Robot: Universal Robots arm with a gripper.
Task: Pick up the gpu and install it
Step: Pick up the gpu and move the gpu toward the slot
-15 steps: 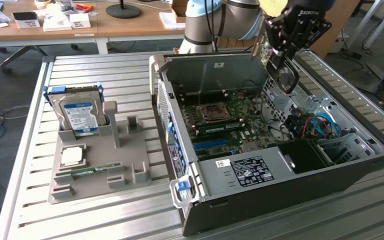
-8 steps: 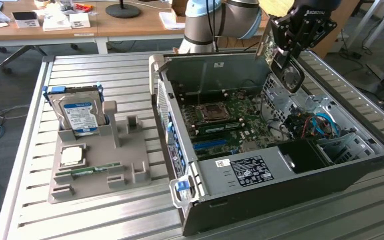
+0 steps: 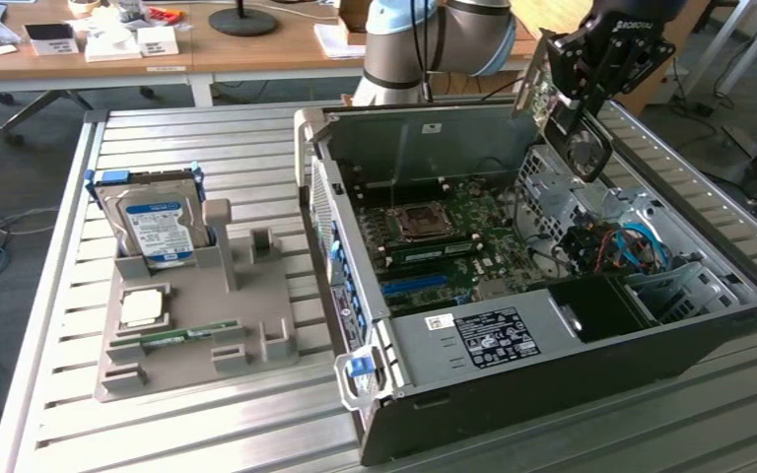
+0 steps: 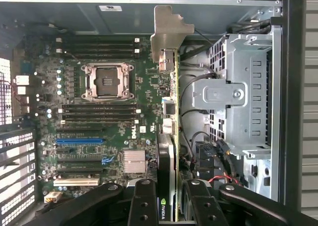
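Observation:
My gripper [image 3: 582, 91] is shut on the gpu [image 3: 576, 138] and holds it in the air over the back right part of the open computer case [image 3: 694, 335]. The card hangs on edge, its black cooler facing the exterior view's left and its silver bracket [image 3: 532, 87] toward the case's rear wall. In the wrist view the gpu [image 4: 169, 136] is seen edge-on between my fingers [image 4: 144, 203], with its bracket [image 4: 168, 32] at the far end. It hovers by the motherboard's edge on the drive cage side, away from the empty CPU socket [image 4: 108, 81] and the blue slot [image 4: 79, 141].
A metal drive cage [image 4: 238, 97] and loose cables [image 4: 218, 156] lie close beside the card inside the case. On the exterior view's left, a grey parts holder [image 3: 194, 335] carries a hard drive [image 3: 158, 229], a processor [image 3: 142, 307] and a memory stick [image 3: 188, 335] on the slatted metal table [image 3: 221, 424].

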